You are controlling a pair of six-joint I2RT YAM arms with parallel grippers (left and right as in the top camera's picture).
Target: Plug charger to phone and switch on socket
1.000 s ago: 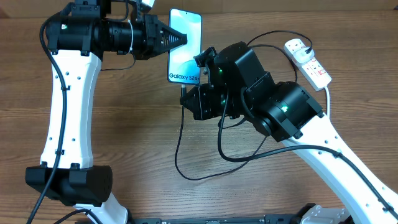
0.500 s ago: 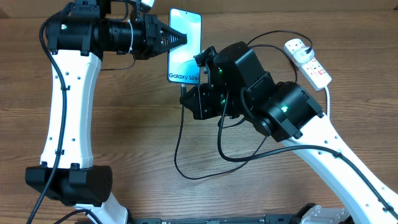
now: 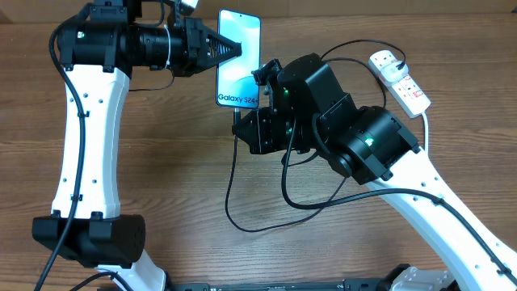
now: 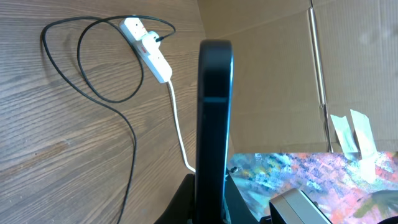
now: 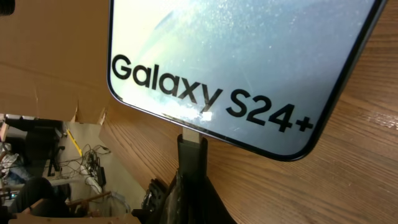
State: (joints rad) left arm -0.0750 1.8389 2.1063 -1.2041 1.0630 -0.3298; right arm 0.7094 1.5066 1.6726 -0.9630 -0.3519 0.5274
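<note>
The phone [image 3: 240,61], its pale blue screen reading "Galaxy S24+", is held off the table with my left gripper [image 3: 233,49] shut on its left edge. In the left wrist view the phone [image 4: 214,112] appears edge-on between the fingers [image 4: 186,202]. My right gripper [image 5: 193,186] is shut on the charger's black connector [image 5: 191,155], whose tip touches the bottom edge of the phone [image 5: 249,56]. The charger cable [image 3: 233,194] loops over the table to its plug [image 3: 399,59] in the white socket [image 3: 401,81] at the far right.
The socket's thick white cord [image 4: 177,124] trails from the socket [image 4: 148,46] toward the near side of the table. Cardboard walls [image 4: 280,74] stand along the table's far edge. The black cable [image 4: 106,93] lies in loose loops on the wood.
The phone and my left gripper have barely moved. The right gripper keeps the connector at the phone's bottom edge.
</note>
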